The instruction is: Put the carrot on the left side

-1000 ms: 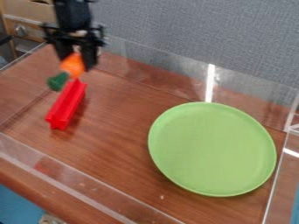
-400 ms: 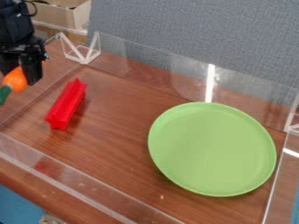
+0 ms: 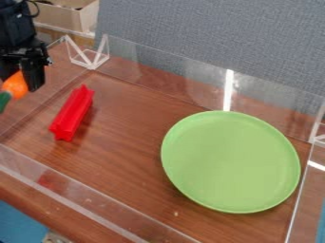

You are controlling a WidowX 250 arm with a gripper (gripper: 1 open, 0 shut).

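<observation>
The small orange carrot (image 3: 14, 84) hangs at the far left edge of the camera view, just above the wooden table (image 3: 127, 142). Its dark green end points down and left and is cut off by the frame edge. My black gripper (image 3: 21, 78) points straight down and is shut on the carrot, with its fingers on either side of the orange body. Carrot and gripper are to the left of the red bar.
A long red ridged bar (image 3: 72, 112) lies on the table's left part. A large round green plate (image 3: 231, 159) fills the right half. Low clear plastic walls (image 3: 165, 66) ring the table. Cardboard boxes (image 3: 70, 11) stand behind at the upper left.
Over the last second my gripper carried the carrot from above the red bar's far end leftward to the view's edge and slightly lower. It has since stayed still.
</observation>
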